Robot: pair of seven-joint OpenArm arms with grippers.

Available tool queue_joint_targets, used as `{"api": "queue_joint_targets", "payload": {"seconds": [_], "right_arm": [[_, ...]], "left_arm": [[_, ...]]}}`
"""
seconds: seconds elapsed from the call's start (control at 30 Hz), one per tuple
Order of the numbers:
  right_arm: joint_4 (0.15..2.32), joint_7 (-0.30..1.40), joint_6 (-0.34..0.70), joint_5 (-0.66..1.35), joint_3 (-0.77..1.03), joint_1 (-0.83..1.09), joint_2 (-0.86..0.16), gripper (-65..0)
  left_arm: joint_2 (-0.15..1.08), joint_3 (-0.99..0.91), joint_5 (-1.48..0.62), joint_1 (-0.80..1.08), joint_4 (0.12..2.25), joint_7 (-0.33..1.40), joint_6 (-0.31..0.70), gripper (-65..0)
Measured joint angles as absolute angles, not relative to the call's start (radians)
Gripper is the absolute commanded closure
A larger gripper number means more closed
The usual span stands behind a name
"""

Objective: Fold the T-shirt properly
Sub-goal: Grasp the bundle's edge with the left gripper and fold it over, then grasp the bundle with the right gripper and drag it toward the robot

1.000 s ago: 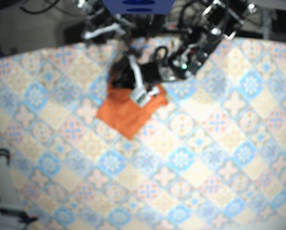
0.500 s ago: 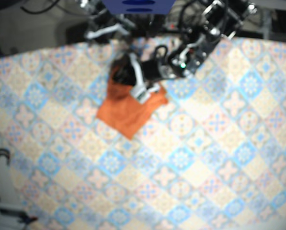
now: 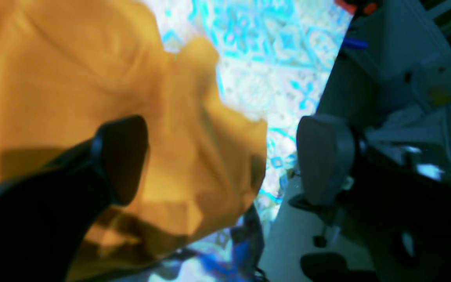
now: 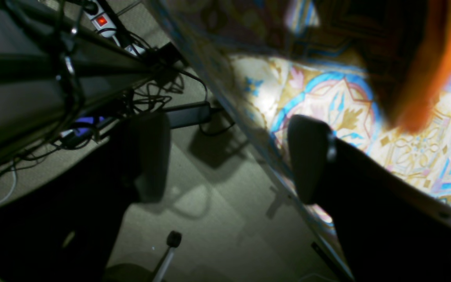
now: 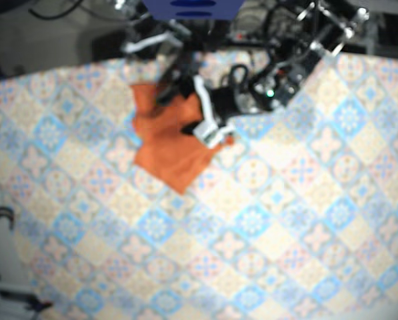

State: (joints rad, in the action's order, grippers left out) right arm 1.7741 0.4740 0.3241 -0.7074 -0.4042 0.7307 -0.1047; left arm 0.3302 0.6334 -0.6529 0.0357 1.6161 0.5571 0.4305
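The orange T-shirt lies folded into a rough square on the patterned tablecloth, near the far edge. My left gripper hovers over the shirt's right corner. In the left wrist view this gripper is open, its fingers spread wide above rumpled orange cloth and holding nothing. My right gripper is at the table's far edge. The right wrist view shows it open and empty over the table's edge, with a strip of orange shirt at the upper right.
The patterned tablecloth covers the whole table. Beyond the far edge are the arm bases and cables. A power strip and cables lie on the floor below the edge.
The right arm has barely moved, and the shirt's far left corner now shows. The left gripper has shifted slightly right over the shirt's right corner.
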Motion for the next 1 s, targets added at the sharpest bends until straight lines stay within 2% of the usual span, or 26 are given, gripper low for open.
{"api": "queue_joint_targets", "payload": {"seconds": [0.23, 0.33, 0.43, 0.63, 0.73, 0.87, 1.0], "right_arm": [[1.774, 0.477, 0.319, -0.711, -0.353, 0.638, -0.107, -44.9], [1.773, 0.484, 0.326, -0.708, -0.356, 0.605, -0.103, -44.9], [1.773, 0.485, 0.329, -0.689, -0.362, 0.579, -0.103, -44.9], [1.774, 0.478, 0.32, -0.601, -0.362, 0.525, -0.103, -44.9], [1.774, 0.49, 0.321, -0.604, -0.372, 0.538, -0.106, -44.9], [1.774, 0.483, 0.328, -0.601, -0.434, 0.498, -0.102, -44.9], [1.776, 0.526, 0.324, -0.605, -0.483, 0.457, -0.104, -44.9]], "left_arm": [[0.374, 0.37, -0.65, 0.217, 1.748, 0.561, 0.429, -58.3], [0.374, 0.224, -0.651, 0.302, 1.764, 0.556, 0.43, -56.0], [0.373, 0.123, -0.642, 0.357, 1.76, 0.558, 0.415, -50.7], [0.375, 0.084, -0.647, 0.419, 1.758, 0.558, 0.43, -37.4], [0.391, 0.077, -0.634, 0.433, 1.757, 0.644, 0.422, -31.1], [0.379, 0.077, -0.644, 0.418, 1.756, 0.658, 0.426, -25.2], [0.381, 0.08, -0.639, 0.393, 1.756, 0.742, 0.423, -22.8]]}}
